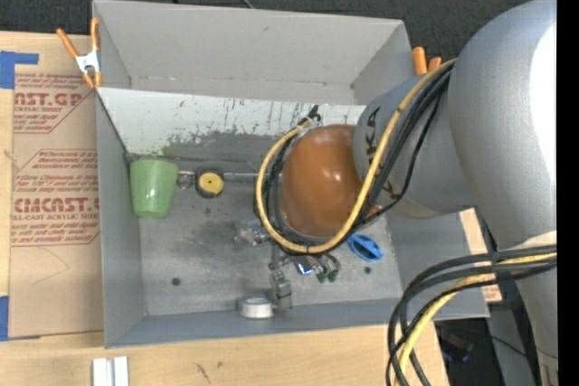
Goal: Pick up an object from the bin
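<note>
My gripper [282, 277] hangs under the arm's wrist, low over the bin floor near the front wall, slightly right of the middle. Just in front of it, against the front wall, lies a small grey round disc [256, 308], close to the gripper's tip or touching it. A small blue piece [365, 247] lies to the gripper's right, partly under the arm. A small yellow round thing [210, 184] lies further back and to the left on the floor.
A light green plastic cup [152, 186] lies on its side by the left wall. The arm with its orange cover and yellow cables hangs over the right half of the bin.
</note>
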You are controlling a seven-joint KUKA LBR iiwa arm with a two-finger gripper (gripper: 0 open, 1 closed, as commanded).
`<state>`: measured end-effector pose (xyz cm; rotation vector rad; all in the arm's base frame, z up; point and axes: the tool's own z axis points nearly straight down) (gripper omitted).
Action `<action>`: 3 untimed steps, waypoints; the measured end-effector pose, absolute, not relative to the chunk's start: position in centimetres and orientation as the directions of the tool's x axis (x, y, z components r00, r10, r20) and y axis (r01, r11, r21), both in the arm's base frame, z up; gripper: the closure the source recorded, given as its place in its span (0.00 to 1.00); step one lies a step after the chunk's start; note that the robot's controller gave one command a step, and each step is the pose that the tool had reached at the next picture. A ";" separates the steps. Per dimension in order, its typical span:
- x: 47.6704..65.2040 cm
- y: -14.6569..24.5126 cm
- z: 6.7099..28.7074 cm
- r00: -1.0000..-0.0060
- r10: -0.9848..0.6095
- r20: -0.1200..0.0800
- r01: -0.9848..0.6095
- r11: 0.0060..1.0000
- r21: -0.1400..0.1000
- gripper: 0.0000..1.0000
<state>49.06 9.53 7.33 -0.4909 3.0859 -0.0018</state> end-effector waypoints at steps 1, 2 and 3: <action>48.6 15.5 7.5 -0.953 -0.302 -0.026 -0.302 0.953 -0.002 0.00; 48.8 20.4 7.4 -0.898 -0.440 -0.021 -0.440 0.898 -0.005 0.00; 49.7 18.9 12.4 -0.931 -0.365 -0.006 -0.365 0.931 0.000 0.00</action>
